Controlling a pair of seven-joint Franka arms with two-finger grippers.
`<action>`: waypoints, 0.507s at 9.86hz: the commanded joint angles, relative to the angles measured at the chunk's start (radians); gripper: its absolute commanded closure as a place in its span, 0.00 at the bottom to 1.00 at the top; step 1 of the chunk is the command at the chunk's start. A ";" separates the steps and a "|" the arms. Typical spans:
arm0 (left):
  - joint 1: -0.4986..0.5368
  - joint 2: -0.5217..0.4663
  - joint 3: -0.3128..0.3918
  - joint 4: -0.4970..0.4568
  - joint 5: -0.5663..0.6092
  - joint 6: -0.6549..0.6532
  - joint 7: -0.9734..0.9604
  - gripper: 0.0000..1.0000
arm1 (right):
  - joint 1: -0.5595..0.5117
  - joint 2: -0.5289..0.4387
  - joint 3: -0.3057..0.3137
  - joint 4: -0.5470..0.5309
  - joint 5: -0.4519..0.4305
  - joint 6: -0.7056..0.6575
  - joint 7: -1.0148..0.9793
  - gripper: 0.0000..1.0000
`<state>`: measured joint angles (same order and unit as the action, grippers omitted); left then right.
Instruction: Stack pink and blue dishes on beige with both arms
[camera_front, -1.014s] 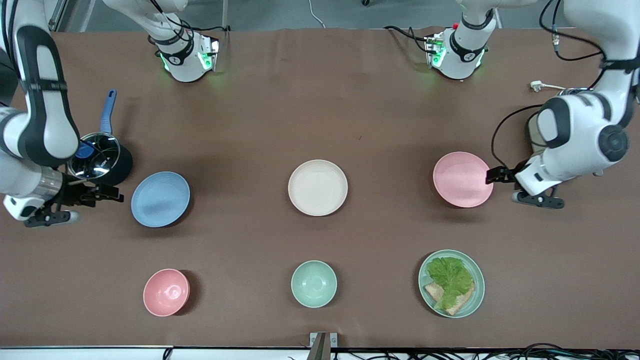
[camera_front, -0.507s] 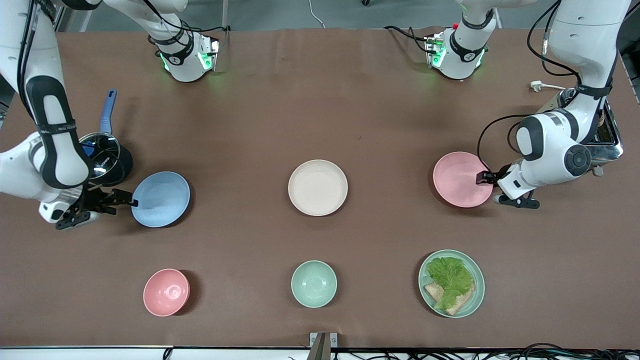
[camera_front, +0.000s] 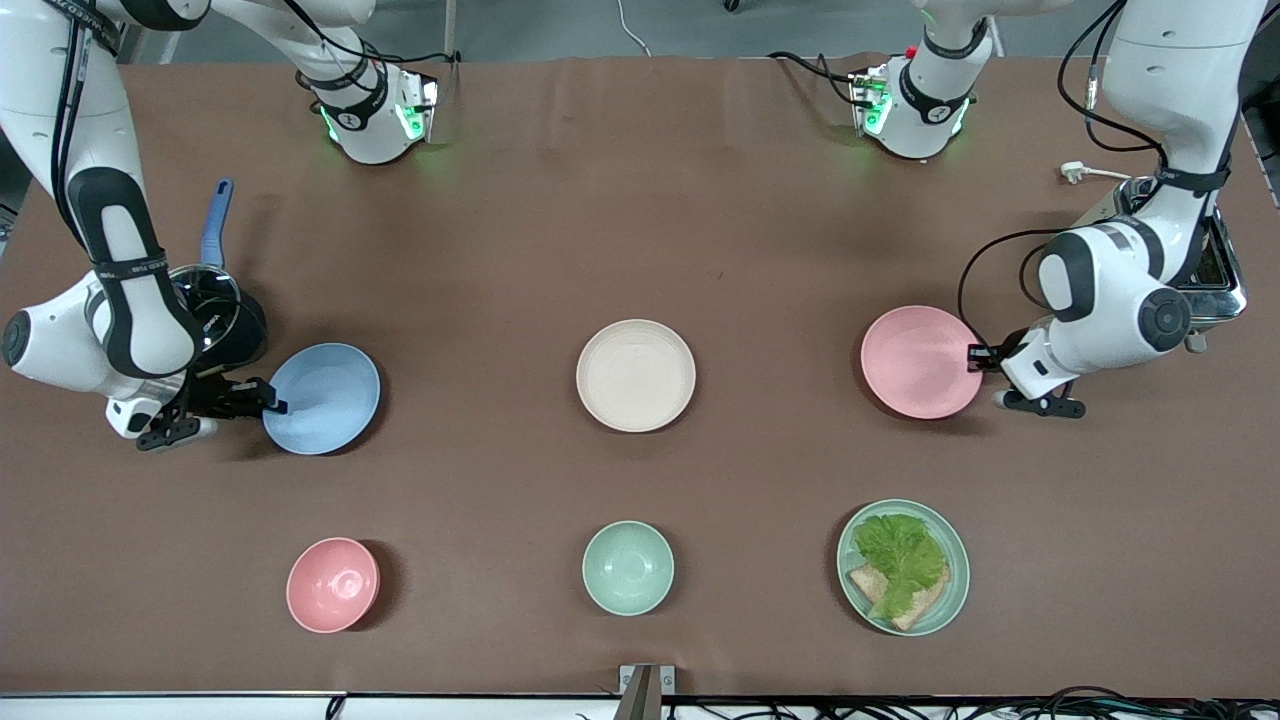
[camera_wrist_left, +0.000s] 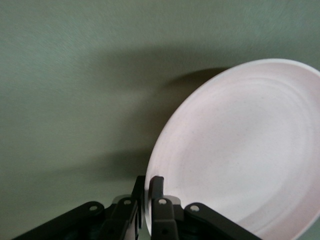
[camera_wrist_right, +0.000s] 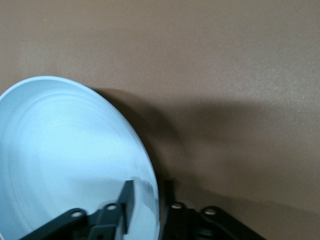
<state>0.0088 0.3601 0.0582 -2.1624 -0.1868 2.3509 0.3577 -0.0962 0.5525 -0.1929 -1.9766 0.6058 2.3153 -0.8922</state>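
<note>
Front view: the pale pink shallow round matte plate (camera_front: 918, 361) sat on the brown counter (camera_front: 640, 230) toward the left arm's end, the light blue shallow round matte plate (camera_front: 322, 397) toward the right arm's end, and the cream-beige shallow round plate (camera_front: 636, 375) between them, well apart from both. Left claw (camera_front: 975, 355) was at the pink rim; in the left wrist view its fingers (camera_wrist_left: 159, 200) pinched the rim, one on each face. Right claw (camera_front: 270, 402) straddled the blue rim, fingers (camera_wrist_right: 126, 200) close on either side, not yet clamped. Both plates looked light, stiff and smooth-matte. The thin rim seemed the only hold, so a plate might droop or swivel when lifted.
</note>
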 joint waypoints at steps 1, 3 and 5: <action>0.019 -0.039 -0.116 0.047 -0.052 -0.077 -0.034 1.00 | 0.001 -0.023 -0.008 -0.007 0.022 -0.052 0.062 1.00; 0.043 -0.015 -0.307 0.090 -0.126 -0.073 -0.187 1.00 | 0.021 -0.043 -0.055 0.097 -0.013 -0.207 0.154 1.00; 0.037 0.061 -0.472 0.171 -0.115 -0.064 -0.438 1.00 | 0.030 -0.045 -0.100 0.303 -0.139 -0.452 0.296 1.00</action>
<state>0.0338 0.3245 -0.3311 -2.0562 -0.2997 2.2781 0.0267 -0.0766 0.5234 -0.2660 -1.7959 0.5341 2.0056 -0.7015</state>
